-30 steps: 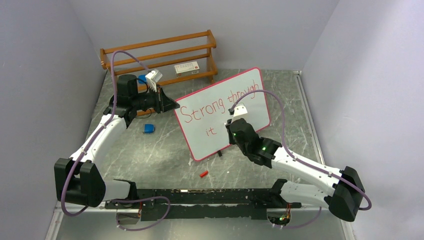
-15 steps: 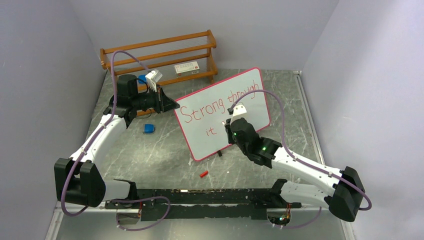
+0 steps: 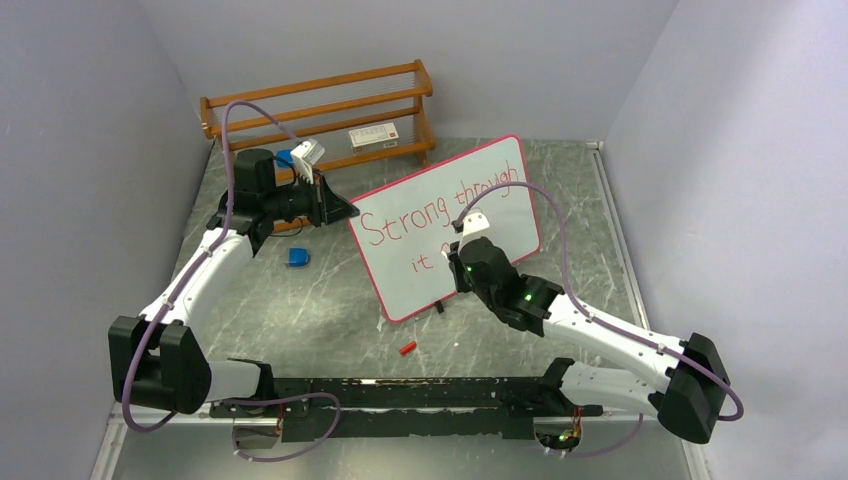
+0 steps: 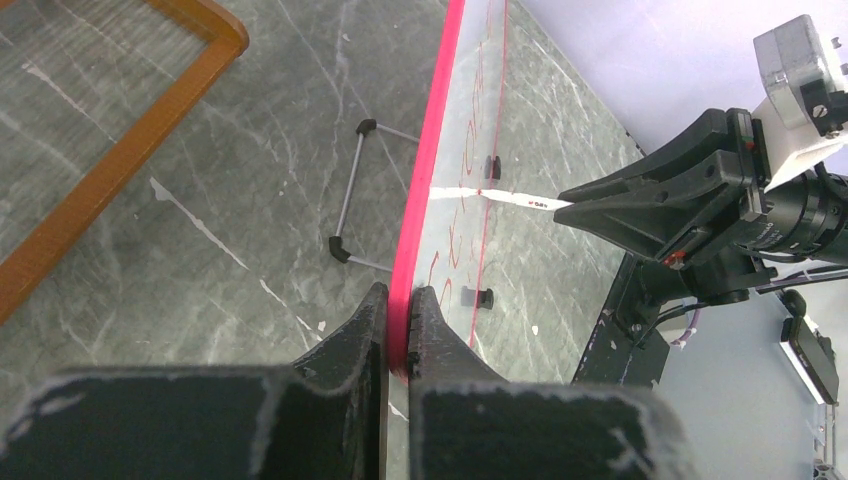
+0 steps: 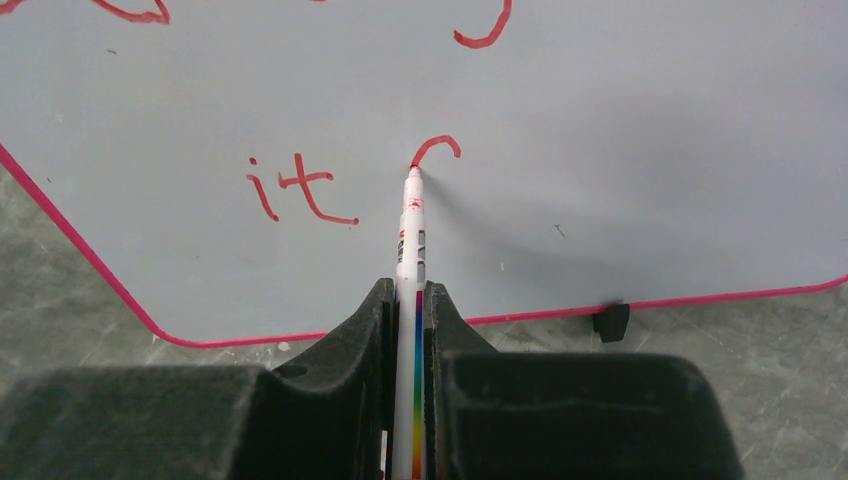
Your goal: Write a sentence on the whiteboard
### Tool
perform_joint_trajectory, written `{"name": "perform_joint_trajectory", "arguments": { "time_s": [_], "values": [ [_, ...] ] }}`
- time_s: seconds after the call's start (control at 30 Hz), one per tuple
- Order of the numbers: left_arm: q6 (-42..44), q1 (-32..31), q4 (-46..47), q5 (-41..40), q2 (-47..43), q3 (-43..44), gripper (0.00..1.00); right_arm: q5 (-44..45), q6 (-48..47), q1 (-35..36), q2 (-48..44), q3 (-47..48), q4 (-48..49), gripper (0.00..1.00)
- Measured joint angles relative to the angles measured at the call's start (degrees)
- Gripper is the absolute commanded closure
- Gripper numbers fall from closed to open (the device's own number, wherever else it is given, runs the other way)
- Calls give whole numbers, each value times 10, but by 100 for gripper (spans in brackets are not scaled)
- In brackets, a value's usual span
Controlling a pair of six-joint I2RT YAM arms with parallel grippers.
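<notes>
The whiteboard (image 3: 470, 205) with a pink-red rim stands tilted on the table. The sentence (image 3: 400, 222) in red reads "Strong through" on the upper line and "it" below. In the right wrist view "it" (image 5: 300, 190) is followed by a fresh curved stroke (image 5: 437, 148). My left gripper (image 3: 345, 212) is shut on the board's left rim (image 4: 425, 180). My right gripper (image 3: 452, 258) is shut on a white marker (image 5: 408, 280) whose red tip touches the board at the stroke's lower end.
A wooden rack (image 3: 320, 112) stands at the back with a small red-and-white box (image 3: 374, 136) on it. A blue object (image 3: 297, 257) lies left of the board. A red marker cap (image 3: 406, 348) lies in front. The board's black feet (image 5: 611, 320) rest on the marble table.
My right gripper has shifted slightly along the board with the marker, drawing a new curved stroke after "it". The left arm has not moved.
</notes>
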Motion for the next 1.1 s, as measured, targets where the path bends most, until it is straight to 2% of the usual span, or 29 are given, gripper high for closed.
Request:
{"name": "perform_joint_trajectory", "arguments": {
  "time_s": [0.57, 1.1],
  "values": [
    [0, 0, 0, 0, 0, 0, 95, 16, 4, 0, 2, 0, -39, 100],
    [0, 0, 0, 0, 0, 0, 95, 45, 2, 0, 2, 0, -11, 100]
  ]
}}
